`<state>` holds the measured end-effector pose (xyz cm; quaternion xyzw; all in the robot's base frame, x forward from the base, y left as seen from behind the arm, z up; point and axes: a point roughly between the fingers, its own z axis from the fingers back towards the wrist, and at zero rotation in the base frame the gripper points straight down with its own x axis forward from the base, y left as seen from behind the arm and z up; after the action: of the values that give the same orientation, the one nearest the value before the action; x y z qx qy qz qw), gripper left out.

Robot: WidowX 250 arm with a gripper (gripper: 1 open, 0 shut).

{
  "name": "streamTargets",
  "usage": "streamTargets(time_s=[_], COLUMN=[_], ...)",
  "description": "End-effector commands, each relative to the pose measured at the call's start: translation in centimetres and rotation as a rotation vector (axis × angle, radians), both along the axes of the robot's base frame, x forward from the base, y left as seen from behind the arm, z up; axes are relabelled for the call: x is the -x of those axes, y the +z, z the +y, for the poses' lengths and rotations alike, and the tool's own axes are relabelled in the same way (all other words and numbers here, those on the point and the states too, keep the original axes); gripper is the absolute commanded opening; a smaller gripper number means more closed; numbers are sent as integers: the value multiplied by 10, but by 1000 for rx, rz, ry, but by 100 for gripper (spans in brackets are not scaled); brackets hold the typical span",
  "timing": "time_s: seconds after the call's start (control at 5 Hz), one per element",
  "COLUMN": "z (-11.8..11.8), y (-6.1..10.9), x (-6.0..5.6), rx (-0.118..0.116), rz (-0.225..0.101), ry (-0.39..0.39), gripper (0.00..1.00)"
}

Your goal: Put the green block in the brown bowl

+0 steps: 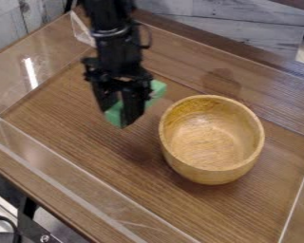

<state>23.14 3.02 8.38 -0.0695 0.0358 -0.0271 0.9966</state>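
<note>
While bare wood stretched across the near side of the table point(129, 185), the brown bowl point(212, 140) stood upright at the right, its rounded rim uncovered; just left of it, apart from its edge, the hand point(132, 111) gripped the green block point(155, 90).

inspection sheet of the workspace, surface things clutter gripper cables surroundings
surface: brown wooden tabletop with visible grain and long pale seams
job's things: round light-brown wooden bowl, upright, nothing seen inside; bright green rectangular block at the gripper, left of the bowl in the picture, not in it
clutter: nothing seen
gripper: black gripper over the table, shut on the block, its fingers blurred
cables: thin black cable curving in at the lower left corner
surroundings: pale wood-grain panel beyond the table's far side
</note>
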Motion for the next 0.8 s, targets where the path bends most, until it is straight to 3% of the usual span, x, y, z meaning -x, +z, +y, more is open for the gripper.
streamTargets(time_s=[0.0,0.4,0.6], z=[-38,-140,-156], y=[31,26,31], x=[-15,9,19], rx=[-7,-5,-6], rz=[-85,-119,-145], ry=[-50,-265,-247], gripper=[0,0,0])
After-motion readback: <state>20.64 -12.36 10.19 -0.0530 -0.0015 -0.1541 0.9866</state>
